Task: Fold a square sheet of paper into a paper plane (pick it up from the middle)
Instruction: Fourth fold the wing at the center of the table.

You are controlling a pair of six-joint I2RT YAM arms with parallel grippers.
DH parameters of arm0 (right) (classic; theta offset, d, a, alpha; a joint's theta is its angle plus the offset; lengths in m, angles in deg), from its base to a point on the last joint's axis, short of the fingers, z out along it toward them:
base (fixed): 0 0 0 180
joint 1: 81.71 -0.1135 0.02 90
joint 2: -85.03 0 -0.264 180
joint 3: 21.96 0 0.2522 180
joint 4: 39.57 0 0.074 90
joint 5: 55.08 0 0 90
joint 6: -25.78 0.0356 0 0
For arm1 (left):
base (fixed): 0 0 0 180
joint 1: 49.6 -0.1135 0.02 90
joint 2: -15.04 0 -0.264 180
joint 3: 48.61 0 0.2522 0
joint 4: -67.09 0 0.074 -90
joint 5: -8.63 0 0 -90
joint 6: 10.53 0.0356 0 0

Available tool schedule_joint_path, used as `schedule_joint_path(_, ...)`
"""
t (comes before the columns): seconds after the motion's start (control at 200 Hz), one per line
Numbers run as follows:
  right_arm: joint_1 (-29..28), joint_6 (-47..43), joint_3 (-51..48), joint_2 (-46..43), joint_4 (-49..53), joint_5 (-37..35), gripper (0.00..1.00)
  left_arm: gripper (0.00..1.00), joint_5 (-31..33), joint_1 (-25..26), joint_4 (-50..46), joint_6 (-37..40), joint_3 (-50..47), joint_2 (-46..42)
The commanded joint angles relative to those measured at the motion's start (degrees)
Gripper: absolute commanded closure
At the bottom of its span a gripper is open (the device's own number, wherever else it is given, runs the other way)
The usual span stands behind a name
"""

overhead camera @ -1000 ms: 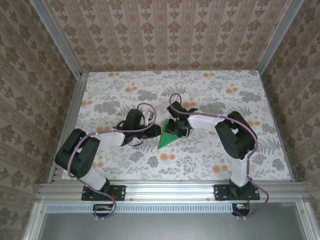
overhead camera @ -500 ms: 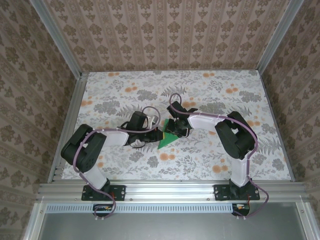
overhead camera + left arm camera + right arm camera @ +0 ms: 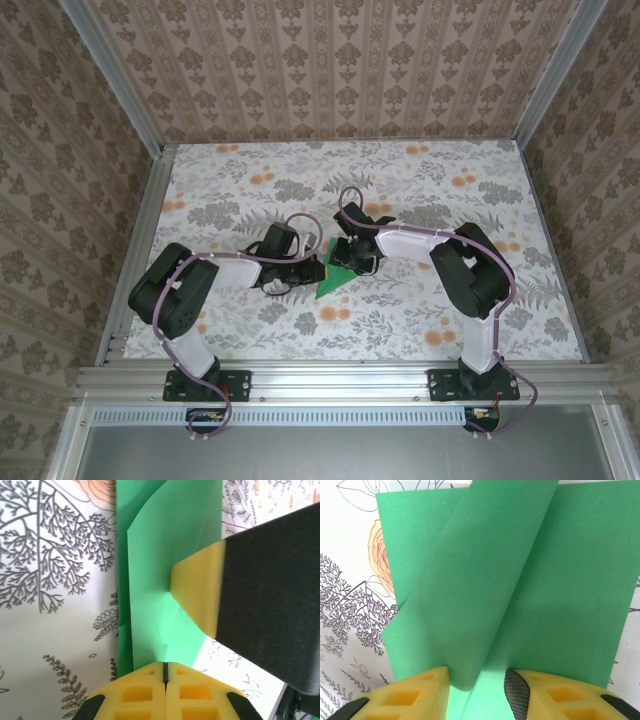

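Counter [image 3: 400, 320], floral print, carries the paper plane [image 3: 334, 280] near its middle. The plane is bright green and creased, with its narrow point toward the near edge. Left gripper [image 3: 303, 268] sits at the plane's left edge. Its jaws are pressed fully together, and green paper runs into the seam between the fingertips, so it is pinched on the plane. Right gripper [image 3: 351, 257] sits over the plane's far right part, jaws apart, straddling a raised flap along the crease. One yellow pad [image 3: 422, 692] touches the flap; the other stands clear of it. Left wrist view: the right gripper's pad rests against the green surface just beyond the left fingertips.
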Motion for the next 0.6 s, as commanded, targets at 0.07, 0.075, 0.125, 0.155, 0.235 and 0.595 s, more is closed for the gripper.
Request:
schedule_joint_path(0.07, -0.1, 0.7, -4.4, 8.0, 7.8, -5.4, 0.58, 0.98, 1.4, -0.5, -3.4, 1.6, 1.5, 1.1)
schedule_joint_path(0.075, -0.1, 0.7, -4.4, 8.1, 7.8, -5.4, 0.58, 0.98, 1.4, -0.5, -3.4, 1.6, 1.5, 1.1)
schedule_joint_path(0.125, 0.0, 0.7, -4.4, 8.1, 7.8, -5.4, 0.58, 0.98, 1.6, -0.6, -3.8, 1.6, 1.6, 1.4)
schedule_joint_path(0.155, -0.1, 0.7, -4.4, 8.0, 7.9, -5.4, 0.58, 0.98, 1.6, -0.7, -3.8, 1.6, 1.6, 1.5)
schedule_joint_path(0.235, -0.1, 0.7, -4.4, 8.1, 8.0, -5.5, 0.58, 0.98, 1.6, -0.8, -3.9, 1.5, 1.8, 1.9)
schedule_joint_path(0.595, -0.1, 0.4, -4.3, 8.2, 8.1, -5.4, 0.58, 0.99, 1.8, -0.8, -5.2, 1.4, 2.2, 2.9)
